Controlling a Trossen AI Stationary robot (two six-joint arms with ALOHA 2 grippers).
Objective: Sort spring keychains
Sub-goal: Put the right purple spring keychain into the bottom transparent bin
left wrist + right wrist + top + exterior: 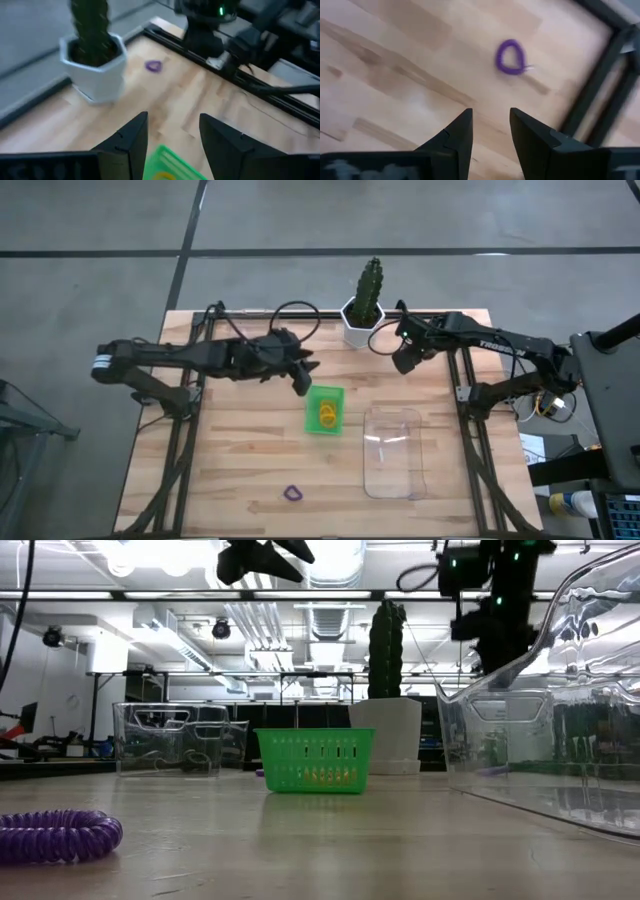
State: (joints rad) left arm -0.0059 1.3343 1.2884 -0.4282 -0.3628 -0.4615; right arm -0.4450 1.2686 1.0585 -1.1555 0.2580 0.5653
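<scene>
Overhead, the left gripper (303, 386) hung open-fingered just beside the green tray (325, 393), which held yellow keychains (326, 416). The right gripper (399, 363), fingers apart, hovered near the cactus pot (360, 326); one purple keychain (292, 494) lay well apart.

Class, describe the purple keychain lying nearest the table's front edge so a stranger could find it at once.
Start at the small green tray in the middle of the wooden table. Move toward the front edge, slightly to the left arm's side, to a lone purple keychain on bare wood. Unlike the yellow ones in the tray, it lies loose, with nothing beside it.
</scene>
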